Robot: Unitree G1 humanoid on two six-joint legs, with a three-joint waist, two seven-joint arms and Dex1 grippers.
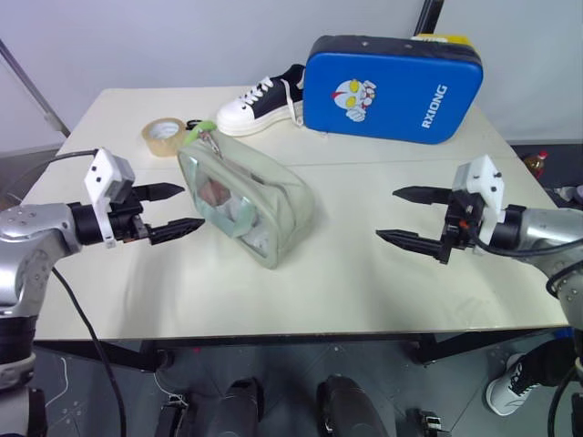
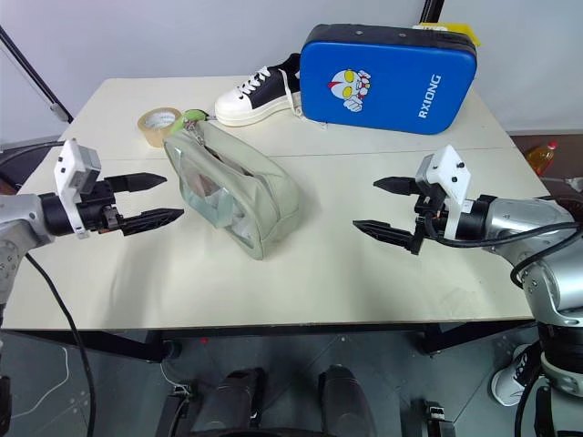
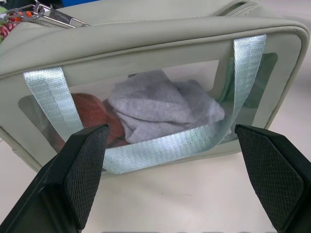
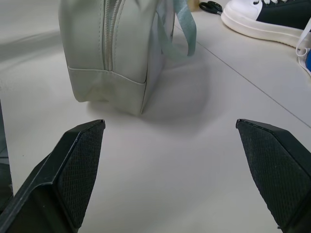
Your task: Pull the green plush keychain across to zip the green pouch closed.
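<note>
The green pouch (image 1: pixel 246 196) lies near the middle of the table, its clear front panel facing my left gripper (image 1: pixel 191 207). Grey cloth and something reddish show through the panel (image 3: pixel 160 104), with a silvery-green strap (image 3: pixel 160 145) across it. At the pouch's far end, beside the tape roll, sits the green plush keychain (image 2: pixel 193 116). My left gripper is open just left of the pouch, not touching it. My right gripper (image 1: pixel 386 214) is open well to the right of it, and the right wrist view looks at the pouch's zipper end (image 4: pixel 109 43).
A tan tape roll (image 1: pixel 164 135) lies behind the pouch. A black-and-white sneaker (image 1: pixel 260 105) and a blue padded case (image 1: pixel 392 86) stand at the back. The cream table (image 1: pixel 364 291) has bare surface between the pouch and my right gripper.
</note>
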